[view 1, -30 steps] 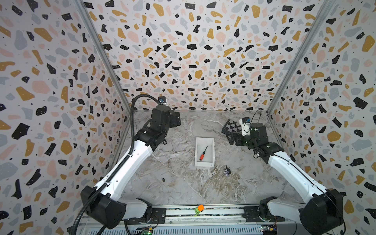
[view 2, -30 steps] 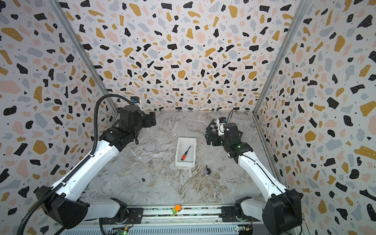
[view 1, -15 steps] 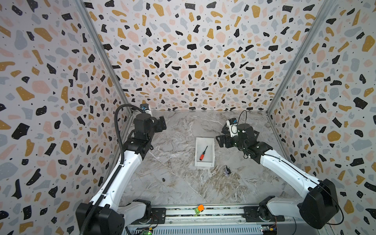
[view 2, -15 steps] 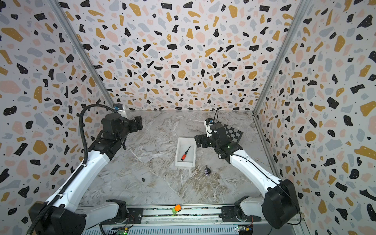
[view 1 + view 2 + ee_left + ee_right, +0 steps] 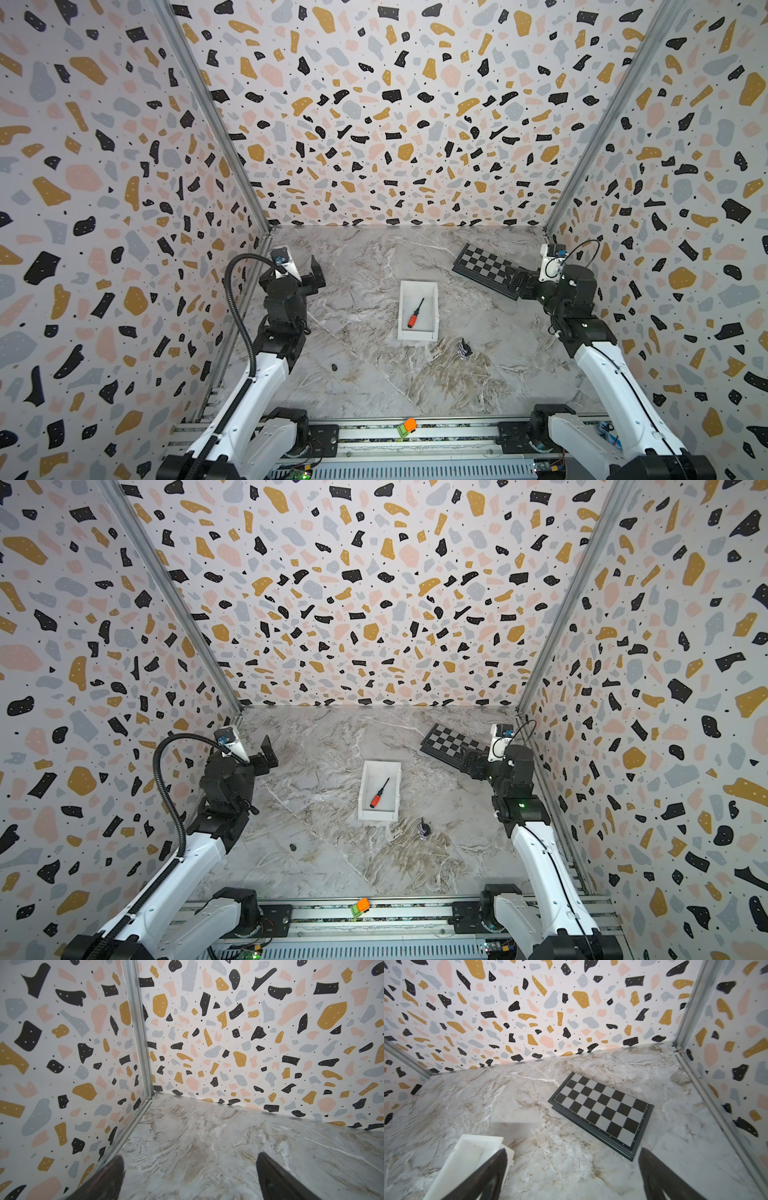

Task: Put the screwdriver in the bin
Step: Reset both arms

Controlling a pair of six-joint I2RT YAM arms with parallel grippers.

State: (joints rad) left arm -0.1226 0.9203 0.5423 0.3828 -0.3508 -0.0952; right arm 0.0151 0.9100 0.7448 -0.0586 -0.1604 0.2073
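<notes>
the small screwdriver with the red-orange handle and thin black shaft (image 5: 415, 312) lies flat on the floor of the white rectangular open-top plastic bin (image 5: 418, 334). it sits at a slant, handle toward the bin's near end and tip toward its far end, and all of it is inside the low walls. both top views show the same thing. so i judge the placing itself is done.

my left hand (image 5: 190, 1156) is spread wide with nothing between its fingers (image 5: 108, 1178). it hangs well apart from the bin, off to the bin's left, facing the corner of the speckled walls. my right hand (image 5: 573, 1151) is also spread and empty. it is off to the bin's right, over the near edge of the black-and-grey chequered board (image 5: 600, 1109), which lies beyond the bin and to its right. from that wrist i see only the far corner of the bin, and the screwdriver is out of that view.

neither hand touches the bin or the tool. a small dark object (image 5: 464, 348) sits on the marbled surface (image 5: 374, 386) just beside the bin's near right corner. i can't tell what it is, and it isn't part of my job.

what is left, as i judge it, is only to bring both arms to rest without bumping the bin.
</notes>
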